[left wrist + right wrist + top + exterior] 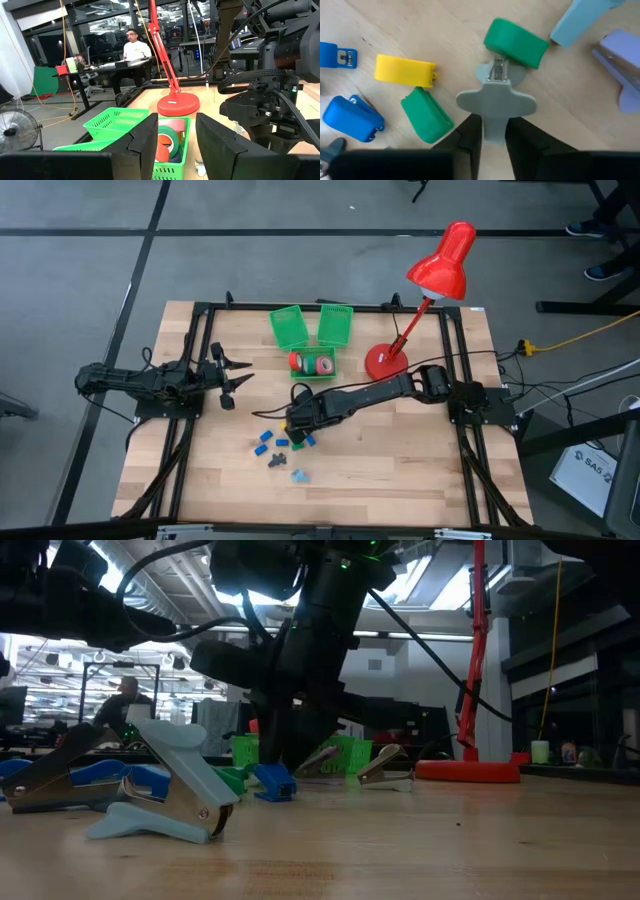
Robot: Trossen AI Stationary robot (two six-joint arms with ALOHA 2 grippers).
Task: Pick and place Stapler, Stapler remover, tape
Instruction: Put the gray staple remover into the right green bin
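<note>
A: What sits closest to the table-level camera?

B: A pale grey-teal staple remover [165, 790], claw-shaped with metal jaws, lying on the wooden table [450, 840]. A blue stapler [70, 782] lies just behind it.

A: And beyond that?

B: The right gripper [493, 131] is down among a scatter of small pieces. Its two dark fingers are clamped on the tail of another grey staple remover [496, 100]. A green stapler [515, 42] touches that remover's far end; a yellow one [405, 70] and a second green one [426, 115] lie near, not touching it.

A: Farther back?

B: Two green baskets [310, 327]. Red and green tape rolls [311, 364] sit in a third one just in front of them, beside a red desk lamp [430, 290]. The left gripper [228, 378] hangs well clear at the table's left side, fingers a little apart, holding nothing.

A: How should the lift go?

B: Probably straight up, since the grip is only on the narrow tail; a sideways drag could nudge the green stapler or twist the remover loose.
</note>
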